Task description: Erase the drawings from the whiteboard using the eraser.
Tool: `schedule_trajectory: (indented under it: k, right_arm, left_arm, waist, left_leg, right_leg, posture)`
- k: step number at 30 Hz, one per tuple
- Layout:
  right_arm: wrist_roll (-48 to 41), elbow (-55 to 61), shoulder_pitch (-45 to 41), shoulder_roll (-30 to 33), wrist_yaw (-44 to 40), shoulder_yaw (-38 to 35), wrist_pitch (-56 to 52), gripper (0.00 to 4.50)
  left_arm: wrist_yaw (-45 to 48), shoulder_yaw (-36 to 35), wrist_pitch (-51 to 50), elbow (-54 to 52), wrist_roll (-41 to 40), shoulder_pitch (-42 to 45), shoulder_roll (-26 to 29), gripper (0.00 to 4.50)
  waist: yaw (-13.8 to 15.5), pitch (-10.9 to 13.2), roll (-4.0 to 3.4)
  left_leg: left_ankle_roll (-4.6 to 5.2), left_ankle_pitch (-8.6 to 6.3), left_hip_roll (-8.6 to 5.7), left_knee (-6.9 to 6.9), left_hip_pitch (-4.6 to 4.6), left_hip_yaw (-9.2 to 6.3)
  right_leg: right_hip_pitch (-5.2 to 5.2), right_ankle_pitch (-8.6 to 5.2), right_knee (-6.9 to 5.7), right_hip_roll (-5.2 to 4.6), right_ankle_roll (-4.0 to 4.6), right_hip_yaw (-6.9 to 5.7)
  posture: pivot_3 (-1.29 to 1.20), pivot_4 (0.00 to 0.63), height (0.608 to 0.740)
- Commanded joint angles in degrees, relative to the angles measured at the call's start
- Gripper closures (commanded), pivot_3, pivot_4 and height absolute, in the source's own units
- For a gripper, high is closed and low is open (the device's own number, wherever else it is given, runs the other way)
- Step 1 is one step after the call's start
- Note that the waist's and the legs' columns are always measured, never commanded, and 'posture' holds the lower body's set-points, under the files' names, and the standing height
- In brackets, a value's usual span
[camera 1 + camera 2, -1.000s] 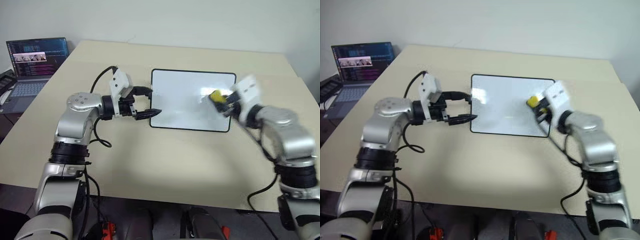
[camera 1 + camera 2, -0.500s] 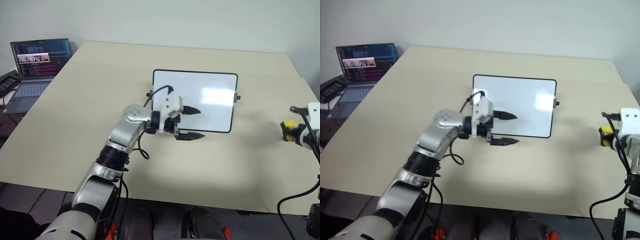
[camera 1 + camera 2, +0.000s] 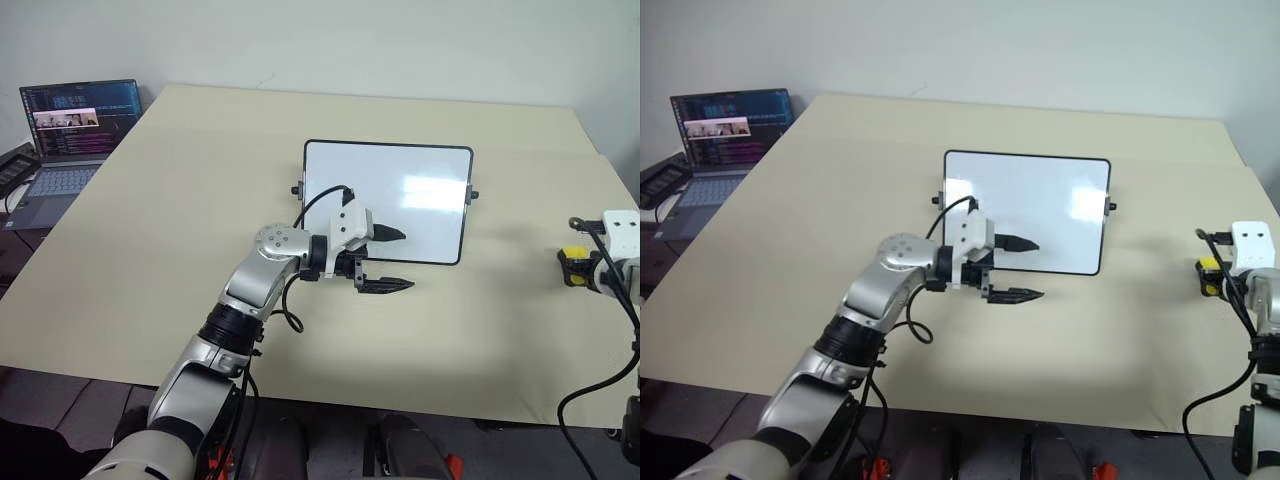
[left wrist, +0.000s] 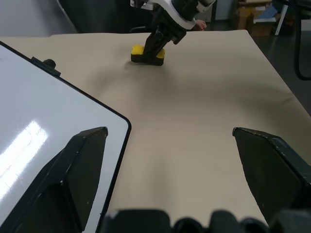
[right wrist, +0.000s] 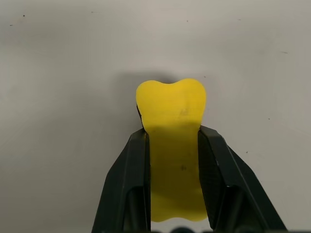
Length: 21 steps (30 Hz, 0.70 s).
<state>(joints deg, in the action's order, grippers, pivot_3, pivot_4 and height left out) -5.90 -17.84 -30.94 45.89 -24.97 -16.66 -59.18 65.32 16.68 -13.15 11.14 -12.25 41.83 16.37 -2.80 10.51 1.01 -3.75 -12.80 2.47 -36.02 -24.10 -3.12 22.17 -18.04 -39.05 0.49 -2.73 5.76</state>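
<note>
The whiteboard (image 3: 388, 200) lies flat mid-table, black-framed, its face plain white with a glare patch. The drawings are out of view. My left gripper (image 3: 406, 260) is open and points right, straddling the board's near edge: one finger over the white face, the other over the table. The board's near right corner (image 4: 124, 124) lies beside one left finger (image 4: 82, 170). Far right, clear of the board, my right gripper (image 3: 572, 268) is shut on the yellow eraser (image 5: 171, 121), low against the tabletop. The left wrist view also shows the eraser (image 4: 145, 53).
The beige table (image 3: 200, 200) extends wide around the board. An open laptop (image 3: 75, 115) stands on a lower surface past the table's far left corner. A black cable (image 3: 318, 200) loops over my left wrist. The table's near edge (image 3: 400, 405) runs in front.
My right gripper carried the eraser off the board's right side, rightward and down to the table. My left gripper swung from the board's left edge to its near edge.
</note>
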Motion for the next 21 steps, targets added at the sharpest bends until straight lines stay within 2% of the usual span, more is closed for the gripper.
schedule_trajectory:
  k: [1,14,21]
  right_arm:
    - [-0.81,0.72,-1.15,1.96,-0.69,-0.53,0.84,3.18]
    - [-4.60,0.87,-0.08,0.87,-2.21,-2.57,0.15,3.18]
    - [-5.19,0.14,-0.12,2.13,-3.46,-0.93,0.67,3.18]
  left_arm:
    - [-0.25,-0.28,0.26,-2.21,-0.27,0.20,0.08,0.00]
    - [0.34,-0.35,0.36,-1.11,-0.15,1.54,0.01,0.00]
    - [0.01,-0.38,0.09,-1.37,-0.13,1.55,-0.05,0.00]
  waist:
    - [0.00,0.00,0.00]
    - [-0.01,-0.01,-0.01]
    - [-0.02,-0.01,-0.01]
  left_leg:
    - [0.00,0.00,0.00,0.00,0.00,0.00]
    - [-0.01,0.01,0.00,-0.06,0.00,0.00]
    - [0.00,0.01,0.00,-0.09,0.03,0.00]
  right_leg:
    - [0.00,0.00,0.00,0.00,0.00,0.00]
    - [-0.01,0.01,-0.06,0.00,-0.02,0.01]
    - [-0.02,0.02,-0.14,0.00,-0.03,0.00]
  posture:
    - [0.00,0.150,0.740]
    - [0.00,0.150,0.740]
    - [0.00,0.150,0.740]
